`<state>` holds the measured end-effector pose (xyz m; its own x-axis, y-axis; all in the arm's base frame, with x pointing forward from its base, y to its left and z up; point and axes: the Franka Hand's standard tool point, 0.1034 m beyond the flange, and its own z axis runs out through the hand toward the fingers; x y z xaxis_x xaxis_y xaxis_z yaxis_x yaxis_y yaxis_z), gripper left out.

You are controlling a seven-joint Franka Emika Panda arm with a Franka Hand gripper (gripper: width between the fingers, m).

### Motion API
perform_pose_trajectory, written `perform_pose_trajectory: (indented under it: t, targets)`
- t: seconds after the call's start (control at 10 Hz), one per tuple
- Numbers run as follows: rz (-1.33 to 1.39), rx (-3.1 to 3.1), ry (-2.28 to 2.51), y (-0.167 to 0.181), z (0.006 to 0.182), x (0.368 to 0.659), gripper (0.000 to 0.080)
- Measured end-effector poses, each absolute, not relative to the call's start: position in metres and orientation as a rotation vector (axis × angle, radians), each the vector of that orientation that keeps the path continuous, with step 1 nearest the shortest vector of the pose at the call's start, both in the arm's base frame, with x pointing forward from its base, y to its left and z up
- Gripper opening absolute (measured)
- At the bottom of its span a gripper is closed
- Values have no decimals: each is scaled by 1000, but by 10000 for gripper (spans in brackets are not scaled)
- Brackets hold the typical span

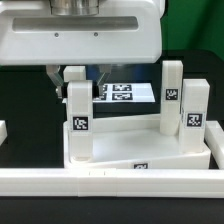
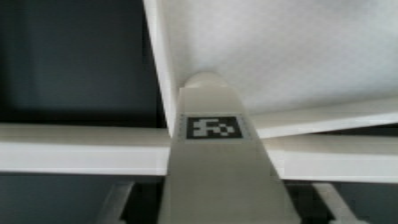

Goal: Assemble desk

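The white desk tabletop lies flat with four white block legs standing on it: two on the exterior view's left and two on the right. My gripper hangs over the top of the front left leg. In the wrist view that leg, with its square tag, runs up between my fingers. The gripper is closed on the leg. The tabletop fills the area beyond.
The marker board lies flat behind the tabletop. A long white rail runs across the front of the table. A small white piece sits at the exterior view's left edge. The table is black.
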<state>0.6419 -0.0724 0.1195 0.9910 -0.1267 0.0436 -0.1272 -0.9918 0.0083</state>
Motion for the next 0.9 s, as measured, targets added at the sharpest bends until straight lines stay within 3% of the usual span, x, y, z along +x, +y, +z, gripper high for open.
perform_pose_trajectory:
  t: [0.9]
  targets:
    - [77, 2792, -1485, -70, 118, 643, 290]
